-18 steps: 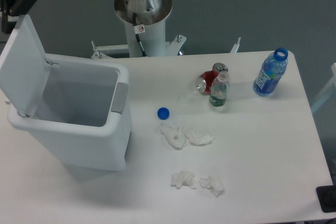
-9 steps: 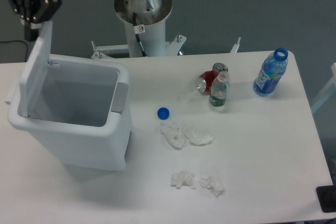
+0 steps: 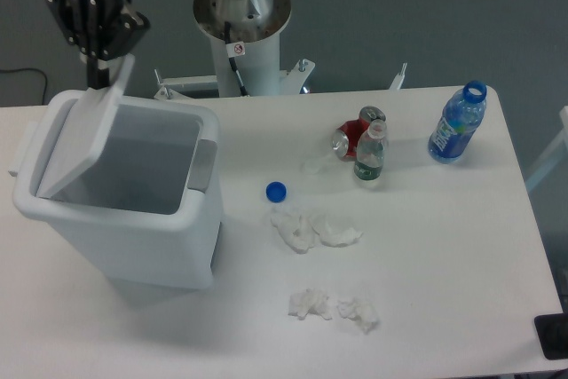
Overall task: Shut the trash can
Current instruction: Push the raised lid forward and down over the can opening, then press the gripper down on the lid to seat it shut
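The trash can (image 3: pixel 133 219) sits at the table's (image 3: pixel 444 264) nine o'clock, its lid (image 3: pixel 84 135) tilted half-open. The gripper (image 3: pixel 95 77) presses the lid's raised edge at eleven o'clock; its finger spread cannot be told.

— What are you seeing from the fixed camera?

— I'm watching my gripper (image 3: pixel 94 67) pressing at the raised edge of the lid (image 3: pixel 82 136), fingers pointing down. The lid is leaning over the trash can (image 3: pixel 133 219), tilted and not flat; whether my fingers are pinching it, I cannot tell.

— And the table (image 3: pixel 444 255)?

— A blue cap (image 3: pixel 276 191) is lying beside crumpled tissues (image 3: pixel 312 231), with more tissues (image 3: pixel 333 308) nearer the front. A red can (image 3: pixel 348 138) is lying behind a small bottle (image 3: pixel 370 153), and 1 blue bottle (image 3: pixel 458 122) is standing capped at the right.
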Tool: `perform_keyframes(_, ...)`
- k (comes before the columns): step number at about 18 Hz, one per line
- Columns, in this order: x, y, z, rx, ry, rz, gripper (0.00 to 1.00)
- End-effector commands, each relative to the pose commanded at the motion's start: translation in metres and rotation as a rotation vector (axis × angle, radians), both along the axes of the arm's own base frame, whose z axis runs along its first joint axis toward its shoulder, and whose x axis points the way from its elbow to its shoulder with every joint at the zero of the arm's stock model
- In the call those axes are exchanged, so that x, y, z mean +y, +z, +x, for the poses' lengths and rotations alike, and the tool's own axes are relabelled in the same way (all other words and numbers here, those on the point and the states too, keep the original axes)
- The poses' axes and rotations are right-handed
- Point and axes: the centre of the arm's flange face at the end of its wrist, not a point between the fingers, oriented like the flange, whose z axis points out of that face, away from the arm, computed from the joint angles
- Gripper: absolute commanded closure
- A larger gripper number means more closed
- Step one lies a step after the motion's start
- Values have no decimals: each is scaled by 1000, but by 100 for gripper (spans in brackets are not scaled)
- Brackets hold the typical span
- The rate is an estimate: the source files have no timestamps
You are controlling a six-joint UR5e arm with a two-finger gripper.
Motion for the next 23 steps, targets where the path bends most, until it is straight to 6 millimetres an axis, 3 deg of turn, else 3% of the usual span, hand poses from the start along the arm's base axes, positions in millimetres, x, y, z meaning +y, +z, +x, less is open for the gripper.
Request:
perform_keyframes(8,-7,-23,-30,-11,27,-36,100)
perform_keyframes(12,0,-39,-45,-30,42,-60,100)
perform_keyframes(15,9,-53,-51,-47,42,-82,100)
perform_keyframes(23,18,-67,-59,-64,43,-102,100)
